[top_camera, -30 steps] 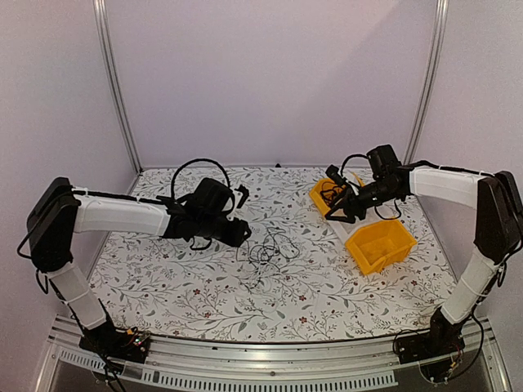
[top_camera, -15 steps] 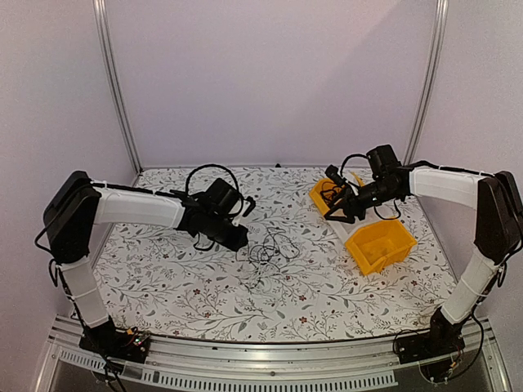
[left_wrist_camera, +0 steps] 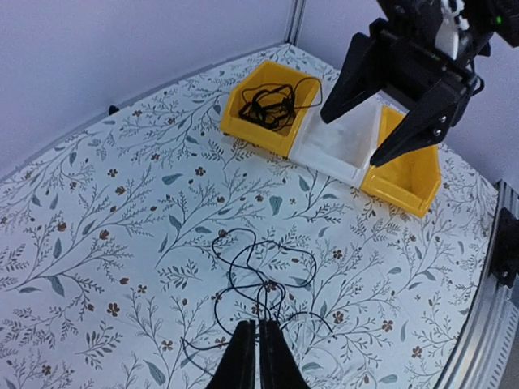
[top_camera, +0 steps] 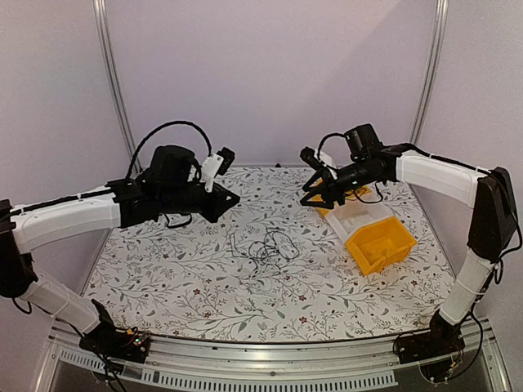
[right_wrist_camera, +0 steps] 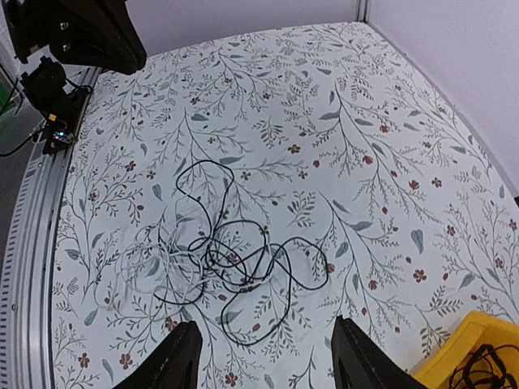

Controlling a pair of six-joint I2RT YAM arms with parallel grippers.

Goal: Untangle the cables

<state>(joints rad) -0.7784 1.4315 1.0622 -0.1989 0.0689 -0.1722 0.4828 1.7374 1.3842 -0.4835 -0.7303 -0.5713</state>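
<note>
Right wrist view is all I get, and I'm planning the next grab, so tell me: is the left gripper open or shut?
Observer: The left gripper is shut, with no cable visibly in it, raised above the loose cables.
Operator: A yellow corner shows at my frame's edge. What is it?
Observer: It is the far yellow bin, and a bundled black cable lies inside.
Operator: Any other bins?
Observer: Yes. A white bin sits against it, then a near yellow bin, all in one row. Both look empty.
</note>
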